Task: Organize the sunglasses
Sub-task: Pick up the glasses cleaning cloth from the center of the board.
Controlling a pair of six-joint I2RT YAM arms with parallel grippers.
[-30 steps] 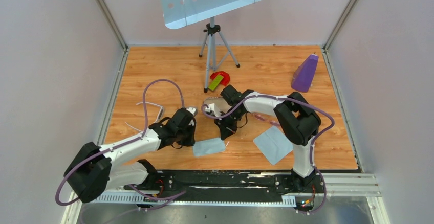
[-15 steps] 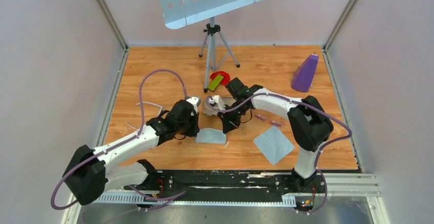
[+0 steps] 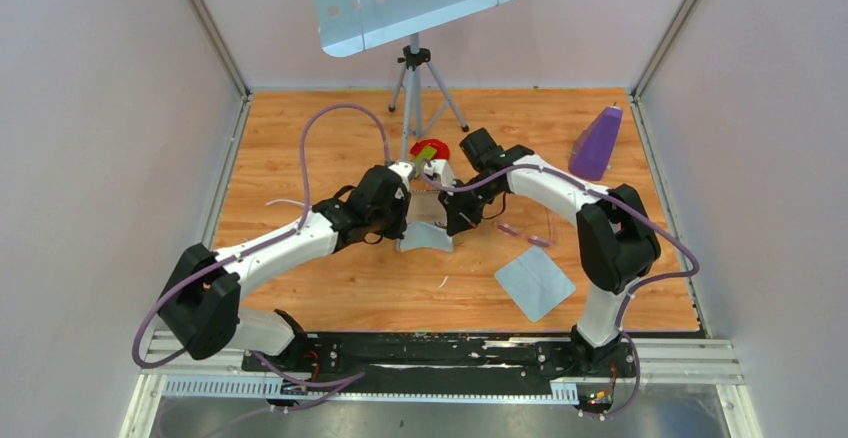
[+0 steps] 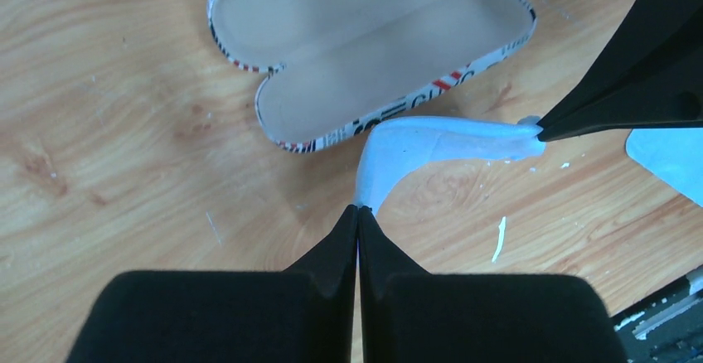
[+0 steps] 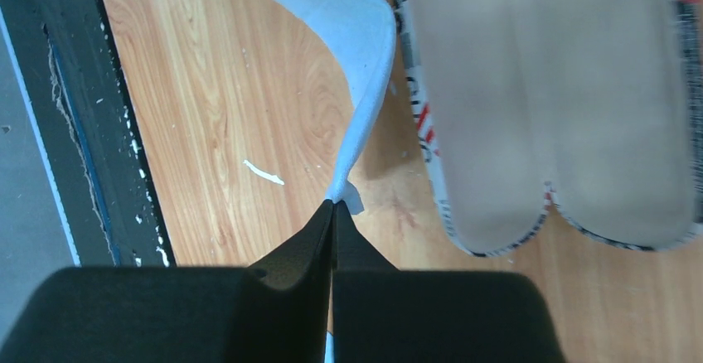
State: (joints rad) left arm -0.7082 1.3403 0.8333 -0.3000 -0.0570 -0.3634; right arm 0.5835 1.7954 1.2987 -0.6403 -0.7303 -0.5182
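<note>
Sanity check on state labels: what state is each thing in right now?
case: open, empty, on the table
held cloth: slung between both arms
other cloth: flat on table
sunglasses: on table, outside case
left fingers: shut on held cloth
right fingers: shut on held cloth

Both arms are the same build. left arm (image 3: 285, 248): white tubular links, chunky matte-black joint housings. right arm (image 3: 548, 183): identical white/black scheme. Each carries one purple cable (image 3: 343, 107), routed externally link to link and down to the base. left gripper (image 4: 358, 214) and right gripper (image 5: 333, 205): matte black, blocky body, wedge-shaped fingers tapering to thin tips, no markings visible. Bases are bolted to a black plate (image 3: 440, 350) along the near edge, with a silver rail (image 3: 680, 358) alongside it. Thin red wires (image 3: 607, 383) show at the right base.
</note>
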